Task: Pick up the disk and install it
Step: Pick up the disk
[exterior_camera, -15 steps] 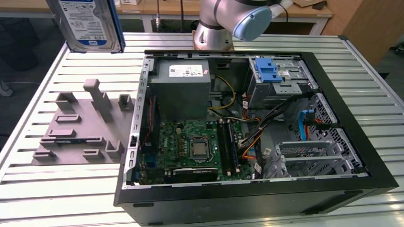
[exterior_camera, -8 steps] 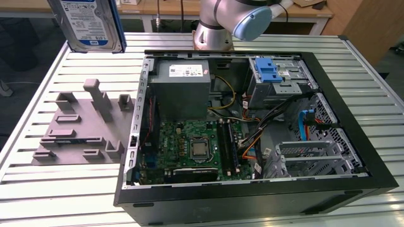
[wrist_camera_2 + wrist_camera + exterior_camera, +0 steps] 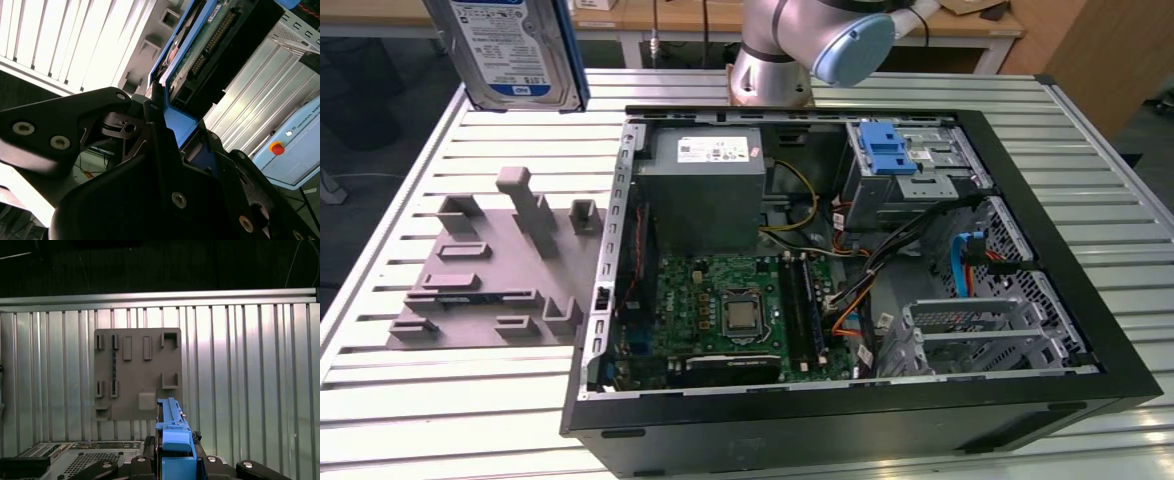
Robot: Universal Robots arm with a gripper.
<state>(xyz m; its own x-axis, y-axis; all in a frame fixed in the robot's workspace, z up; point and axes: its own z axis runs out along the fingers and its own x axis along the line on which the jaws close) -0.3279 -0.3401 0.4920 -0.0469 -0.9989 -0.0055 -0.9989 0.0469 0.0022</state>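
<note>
hand (image 3: 175, 462) clamps the disk (image 3: 507, 50) aloft, outside the open computer case (image 3: 854, 425).

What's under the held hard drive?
Below the silver hard drive in its blue carrier, the first wrist view shows a grey fixture plate on the slatted metal table; the drive hides one plate corner.

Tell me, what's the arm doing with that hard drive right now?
End effector shut on the disk. Disk aloft above the table, grey fixture plate nearby. Open computer case at the exterior view's right.
</note>
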